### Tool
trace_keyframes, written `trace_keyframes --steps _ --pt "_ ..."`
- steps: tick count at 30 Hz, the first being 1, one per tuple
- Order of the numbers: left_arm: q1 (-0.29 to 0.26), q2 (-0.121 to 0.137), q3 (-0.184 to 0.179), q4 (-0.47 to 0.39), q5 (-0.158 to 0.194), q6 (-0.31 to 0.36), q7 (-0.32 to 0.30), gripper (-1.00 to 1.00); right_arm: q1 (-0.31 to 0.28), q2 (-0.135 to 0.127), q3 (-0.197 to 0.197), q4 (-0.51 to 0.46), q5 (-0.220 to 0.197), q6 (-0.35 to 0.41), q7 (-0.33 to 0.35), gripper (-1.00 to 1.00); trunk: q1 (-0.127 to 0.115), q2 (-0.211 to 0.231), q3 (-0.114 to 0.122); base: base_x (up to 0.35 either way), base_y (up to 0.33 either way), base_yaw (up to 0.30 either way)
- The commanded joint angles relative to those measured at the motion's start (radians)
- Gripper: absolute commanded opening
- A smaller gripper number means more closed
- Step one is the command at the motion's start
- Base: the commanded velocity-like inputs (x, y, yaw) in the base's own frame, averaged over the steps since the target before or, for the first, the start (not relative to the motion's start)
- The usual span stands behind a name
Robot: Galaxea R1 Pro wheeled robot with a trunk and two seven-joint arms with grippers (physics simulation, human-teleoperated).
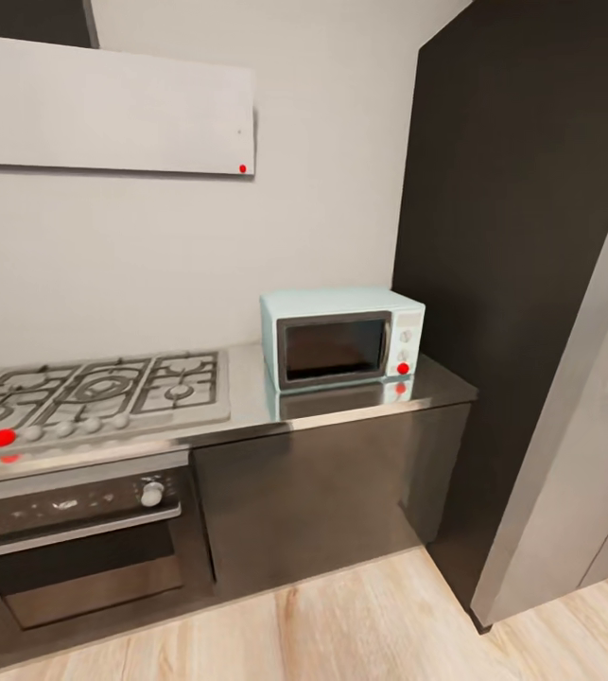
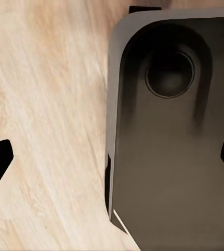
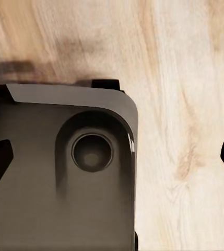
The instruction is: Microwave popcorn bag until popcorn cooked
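Standing at the right end of the countertop (image 1: 247, 416), near its back edge and close to the tall dark cabinet (image 1: 521, 236), the microwave (image 1: 341, 338) is facing outward with its dark glass door shut and its knobs on the right-hand panel. Toward the left end, the gas hob (image 1: 95, 397) is sitting over the built-in oven (image 1: 77, 539). No popcorn bag is appearing on the stretch of countertop in the head view, so its place cannot be told from here. Both wrist views are looking down at the pale wood floor (image 2: 44, 104) and the robot's dark base (image 2: 169, 157), with the left gripper's (image 2: 112, 157) fingertips and the right gripper's (image 3: 112, 157) fingertips showing as dark tips at opposite borders, spread wide with nothing between them. Both arms seem to be hanging low, well apart from the countertop, neither plainly nearer the microwave. Judging from this, the coming move is turning on finding the bag first, probably further along the countertop.
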Motion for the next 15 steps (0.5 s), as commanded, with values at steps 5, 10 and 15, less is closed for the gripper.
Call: trace_keyframes --steps 5,10,15 --pt "0.0 0.0 0.003 0.0 0.001 0.0 0.0 1.0 -0.001 0.0 0.0 0.001 0.0 -0.003 0.001 1.0 0.0 0.0 -0.001 0.177 -0.285 -0.004" --pt "0.0 0.0 0.002 0.0 0.001 0.0 0.0 1.0 -0.001 0.0 0.0 0.001 0.0 -0.003 0.0 1.0 0.0 0.0 -0.001 0.177 -0.285 0.0" --pt "0.0 0.0 0.003 0.0 0.001 0.0 0.0 1.0 -0.001 0.0 0.0 0.001 0.0 -0.003 0.0 1.0 0.0 0.0 -0.001 0.181 -0.285 0.0"
